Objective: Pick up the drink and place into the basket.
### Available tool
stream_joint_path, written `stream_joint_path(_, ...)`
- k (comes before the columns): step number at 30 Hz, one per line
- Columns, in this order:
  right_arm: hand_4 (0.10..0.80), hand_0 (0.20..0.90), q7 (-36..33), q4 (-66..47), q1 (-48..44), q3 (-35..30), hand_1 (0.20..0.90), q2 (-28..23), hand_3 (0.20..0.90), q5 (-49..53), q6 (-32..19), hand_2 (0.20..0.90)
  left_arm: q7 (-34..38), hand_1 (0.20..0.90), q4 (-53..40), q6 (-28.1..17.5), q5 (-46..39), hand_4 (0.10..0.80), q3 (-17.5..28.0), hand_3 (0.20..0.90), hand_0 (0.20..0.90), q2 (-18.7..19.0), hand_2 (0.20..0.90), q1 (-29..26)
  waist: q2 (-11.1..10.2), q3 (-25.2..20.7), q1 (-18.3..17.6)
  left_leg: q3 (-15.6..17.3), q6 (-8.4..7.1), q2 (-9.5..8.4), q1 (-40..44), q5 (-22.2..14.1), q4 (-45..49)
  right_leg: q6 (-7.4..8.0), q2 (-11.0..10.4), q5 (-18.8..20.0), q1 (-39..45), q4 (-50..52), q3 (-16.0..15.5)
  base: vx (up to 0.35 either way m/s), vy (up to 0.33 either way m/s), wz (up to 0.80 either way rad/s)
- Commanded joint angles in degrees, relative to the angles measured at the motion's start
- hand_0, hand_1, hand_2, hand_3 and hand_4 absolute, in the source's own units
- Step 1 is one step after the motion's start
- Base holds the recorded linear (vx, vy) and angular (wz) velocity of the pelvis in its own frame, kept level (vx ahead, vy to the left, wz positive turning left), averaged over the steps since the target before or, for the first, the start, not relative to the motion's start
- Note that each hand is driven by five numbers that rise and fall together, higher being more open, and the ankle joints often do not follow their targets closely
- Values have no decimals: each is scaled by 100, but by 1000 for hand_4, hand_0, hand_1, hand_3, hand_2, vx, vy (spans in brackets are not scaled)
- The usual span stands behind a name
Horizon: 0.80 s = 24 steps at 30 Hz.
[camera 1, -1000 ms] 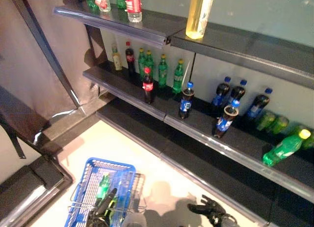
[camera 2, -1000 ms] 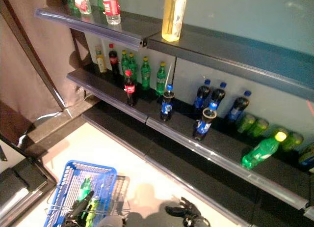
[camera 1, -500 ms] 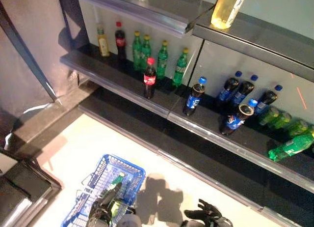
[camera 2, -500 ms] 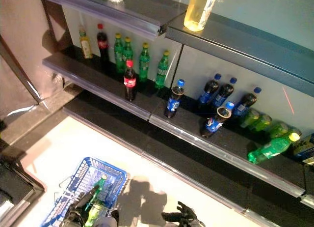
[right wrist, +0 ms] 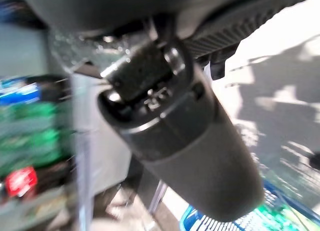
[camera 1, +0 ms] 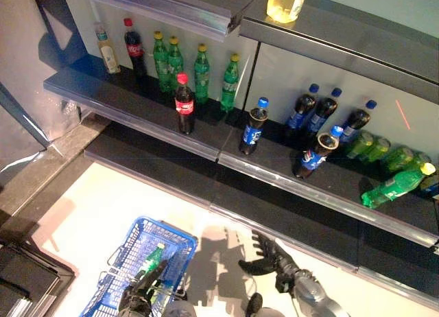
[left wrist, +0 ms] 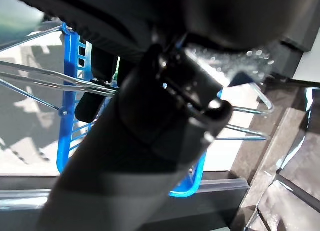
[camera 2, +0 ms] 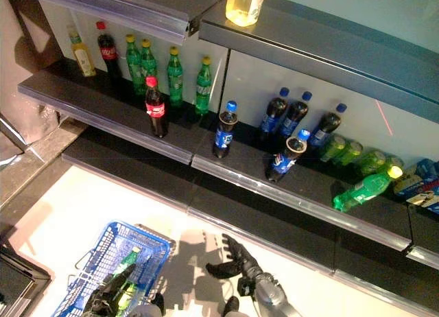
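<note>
A blue wire basket [camera 1: 169, 230] stands on the pale floor in front of the shelves, with a green bottle [camera 1: 152, 259] lying inside it. My left hand [camera 1: 138, 300] is at the basket's near end, fingers curled round its wire handle [left wrist: 45, 73]. To the right of the basket my right hand [camera 1: 269, 256] hovers over the floor, fingers spread and holding nothing, just short of the lowest shelf edge. Drinks stand on the middle shelf: a cola bottle [camera 1: 184, 104] and a dark blue-capped bottle [camera 1: 252, 128] near its front.
Green bottles [camera 1: 199, 73] line the back of the shelf, more dark blue-capped bottles [camera 1: 322, 114] stand to the right, and a green bottle [camera 1: 394, 188] stands upright at far right. A yellow bottle [camera 1: 285, 0] stands on the top shelf. A low dark ledge [camera 1: 274, 224] runs below.
The camera has swung, shifting the whole picture. My right hand has come forward and up from the bottom edge towards the shelves, its forearm now showing. The left hand stays on the basket.
</note>
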Motion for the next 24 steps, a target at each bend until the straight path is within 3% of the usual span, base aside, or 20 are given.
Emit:
stream_joint_path(1, 800, 900, 202, -1093, -454, -268, 900, -294, 900, -97, -600, 900, -364, 300, -726, -734, 173, 100, -255, 200, 300, 98, 300, 71, 104, -272, 58, -22, -41, 122, -348, -16, 462, 152, -163, -147, -76, 423, -142, 61, -131, 18)
stream_joint_path(4, 800, 900, 25, -1660, -716, -566, 900, -626, 900, -44, -909, 900, -427, 300, -711, -730, 342, 100, -330, 200, 300, -10, 300, 151, 157, -266, 122, 13, -127, 235, -338, 109, 350, 119, -125, -184, -11, 384, -300, 52, -61, 9)
stream_joint_path(6, 800, 900, -600, -2110, -969, -998, 900, -836, 900, -7, -1177, 900, -447, 300, -735, -703, 531, 100, -399, 200, 300, -76, 300, 229, 252, -279, 147, 79, -177, 317, -317, 219, 215, 97, -101, -212, 27, 375, -433, 59, -26, 21)
stream_joint_path(9, 800, 900, -949, -2364, -1150, -1334, 900, -899, 900, 136, -1276, 900, -474, 300, -752, -679, 570, 100, -393, 200, 300, -92, 300, 280, 317, -293, 133, 160, -196, 342, -294, 268, 142, 84, -91, -215, 41, 356, -499, 36, 9, 28)
stream_joint_path(12, 800, 900, -1950, -2625, -1484, -1824, 900, -974, 900, -130, -1511, 900, -520, 300, -718, -541, 578, 100, -370, 200, 300, -83, 300, 265, 464, -341, 66, 364, -188, 299, -348, 265, 149, 69, -126, -246, -36, 402, -622, 5, 49, 28)
stream_joint_path(21, 800, 900, -3951, -2834, -1257, -2480, 900, -942, 900, -907, -1305, 900, -631, 300, -475, -587, 624, 100, -330, 200, 300, -111, 300, 495, 669, -340, -40, 362, -83, 164, -240, 91, 252, 95, -224, -381, -84, 675, -580, 29, 73, 15)
stream_joint_path(24, 800, 900, -4278, -2799, -1078, -2607, 900, -964, 900, -1038, -1112, 900, -637, 300, -495, -586, 631, 100, -295, 200, 300, -81, 300, 526, 685, -340, -48, 336, -39, 123, -280, 23, 385, 98, -253, -397, -130, 767, -567, 29, 31, -6)
